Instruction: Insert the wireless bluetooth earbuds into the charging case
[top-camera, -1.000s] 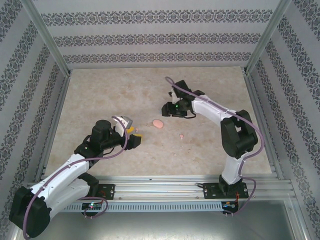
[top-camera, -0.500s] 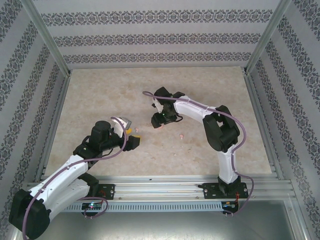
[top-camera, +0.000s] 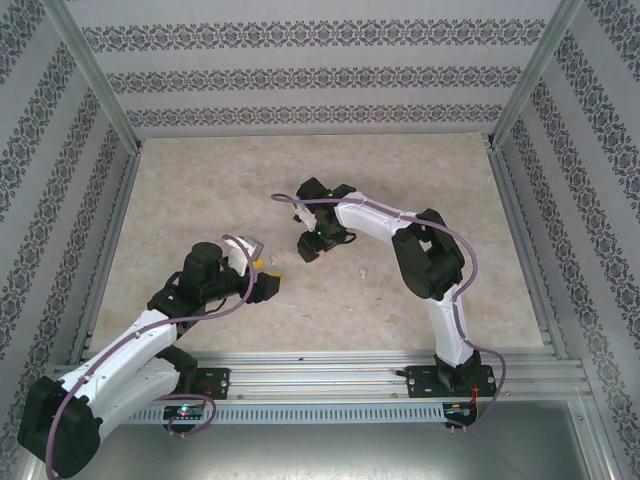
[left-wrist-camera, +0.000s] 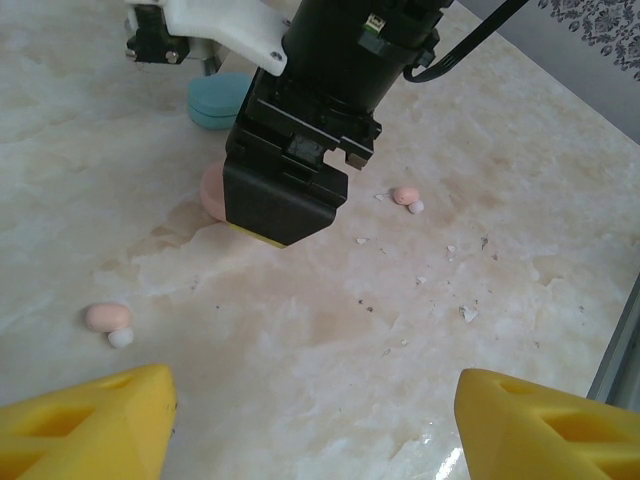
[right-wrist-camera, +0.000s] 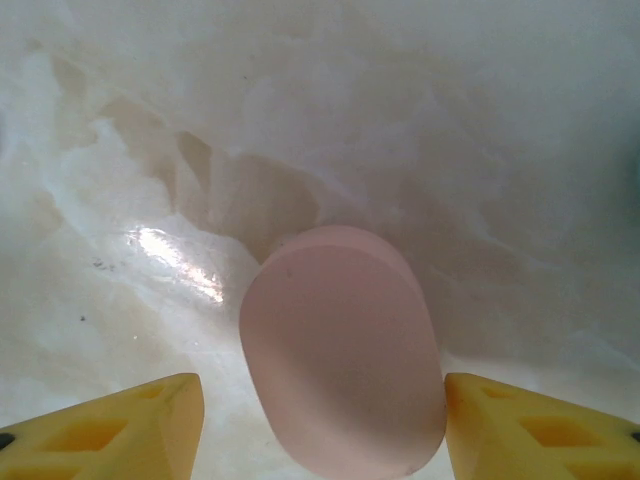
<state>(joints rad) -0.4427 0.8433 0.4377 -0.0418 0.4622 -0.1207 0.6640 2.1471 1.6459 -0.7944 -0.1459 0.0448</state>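
Now right jaws wide, straddling pink case (right-wrist-camera: 340, 350); left jaws wide, empty.

The cream stone-look tabletop (top-camera: 200, 190) is marbled with pale beige veins and faint brownish blotches. On it lies a plain, matte, pale pink oval plastic case (right-wrist-camera: 342, 350). At twelve o'clock from it in the left wrist view sits a teal-blue rounded oval case (left-wrist-camera: 220, 100). A tiny pink plastic earbud (left-wrist-camera: 405, 196) with a white tip lies at three o'clock from the pink case. A second pink, white-tipped earbud (left-wrist-camera: 107, 318) lies toward seven o'clock. The left pincer (left-wrist-camera: 318, 420) has bright yellow fingers. The right pincer (right-wrist-camera: 323, 420) has the same yellow under a black body. The left arm (top-camera: 130, 345) and the right arm (top-camera: 375, 215) are white with black joints, trailing purple cables (top-camera: 300, 201). The white walls (top-camera: 320, 75) carry bands of dark grey ornamental pattern.
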